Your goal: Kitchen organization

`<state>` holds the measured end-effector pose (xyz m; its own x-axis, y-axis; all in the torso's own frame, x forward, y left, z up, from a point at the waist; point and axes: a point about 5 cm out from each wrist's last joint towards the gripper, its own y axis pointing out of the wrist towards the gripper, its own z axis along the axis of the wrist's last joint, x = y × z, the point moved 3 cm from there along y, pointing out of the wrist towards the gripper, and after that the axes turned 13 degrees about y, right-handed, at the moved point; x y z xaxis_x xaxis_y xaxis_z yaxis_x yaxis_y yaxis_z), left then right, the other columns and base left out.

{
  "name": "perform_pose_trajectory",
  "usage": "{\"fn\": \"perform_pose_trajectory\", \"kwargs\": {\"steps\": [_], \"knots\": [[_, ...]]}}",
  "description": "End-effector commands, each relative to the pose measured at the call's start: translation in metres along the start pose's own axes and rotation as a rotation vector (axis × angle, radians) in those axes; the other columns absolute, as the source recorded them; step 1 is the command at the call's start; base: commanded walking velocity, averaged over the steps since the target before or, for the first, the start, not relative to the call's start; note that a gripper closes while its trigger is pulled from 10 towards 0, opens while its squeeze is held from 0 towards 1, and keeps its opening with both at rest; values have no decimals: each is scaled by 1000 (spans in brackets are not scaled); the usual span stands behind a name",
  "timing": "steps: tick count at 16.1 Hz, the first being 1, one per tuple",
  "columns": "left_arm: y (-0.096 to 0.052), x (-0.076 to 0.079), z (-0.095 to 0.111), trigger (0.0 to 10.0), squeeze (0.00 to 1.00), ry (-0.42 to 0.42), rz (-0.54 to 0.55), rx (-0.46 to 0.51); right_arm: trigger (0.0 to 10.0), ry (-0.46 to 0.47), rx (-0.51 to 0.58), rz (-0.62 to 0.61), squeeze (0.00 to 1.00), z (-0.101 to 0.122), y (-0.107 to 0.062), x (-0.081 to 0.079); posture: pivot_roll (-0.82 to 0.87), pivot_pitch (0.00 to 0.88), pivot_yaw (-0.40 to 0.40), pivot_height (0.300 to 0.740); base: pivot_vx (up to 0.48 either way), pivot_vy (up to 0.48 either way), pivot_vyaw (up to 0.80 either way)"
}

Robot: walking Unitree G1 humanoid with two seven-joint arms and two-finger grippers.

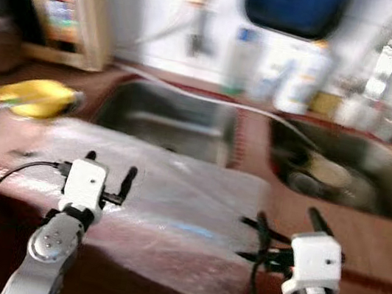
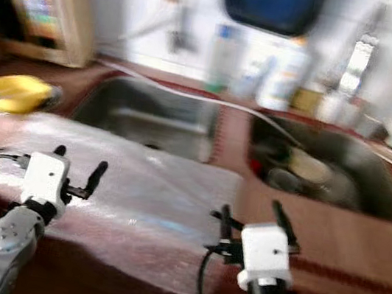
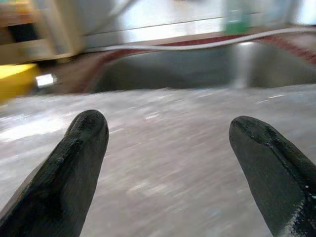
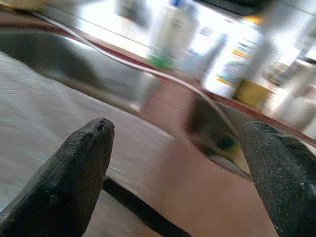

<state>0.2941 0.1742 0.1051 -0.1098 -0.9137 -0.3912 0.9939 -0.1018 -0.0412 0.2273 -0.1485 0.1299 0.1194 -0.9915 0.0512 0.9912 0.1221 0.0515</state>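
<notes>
Two sink basins were set side by side in the counter [image 1: 382,244], the left basin [image 1: 163,116] behind a plastic sheet [image 1: 171,210] spread over the front edge. Dishes [image 1: 322,174] were piled in the right basin [image 1: 342,166]. Bottles [image 1: 283,67] were lined behind.

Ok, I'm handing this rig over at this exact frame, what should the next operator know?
Left gripper: open, empty, over the clear plastic sheet on the counter.
Right gripper: open, empty, by the sheet's right edge.
Left basin looks empty; right basin holds dishes. Yellow item lies left of the sink; bottles stand behind it.
Nothing grasped yet; the views are blurred, so settle before reaching.
</notes>
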Motion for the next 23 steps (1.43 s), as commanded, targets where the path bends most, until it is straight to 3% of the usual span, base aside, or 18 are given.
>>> {"fn": "perform_pose_trajectory", "kwargs": {"steps": [1,9,13,23], "knots": [[0,-3,0,10000,0,12,14,0,10000,-2,15,4,0,4,1,-1,80,0,-20,740,0,0,763],[8,3,14,10000,0,-31,-10,57,10000,13,19,0,0,4,2,-2,81,0,-22,740,0,0,80],[5,-5,10,10000,0,-73,23,45,10000,-8,32,12,0,7,3,-2,85,0,-30,740,0,0,0],[5,-3,9,10000,0,-61,7,41,10000,-2,24,23,0,5,2,-5,86,0,-29,740,0,0,610]]}}
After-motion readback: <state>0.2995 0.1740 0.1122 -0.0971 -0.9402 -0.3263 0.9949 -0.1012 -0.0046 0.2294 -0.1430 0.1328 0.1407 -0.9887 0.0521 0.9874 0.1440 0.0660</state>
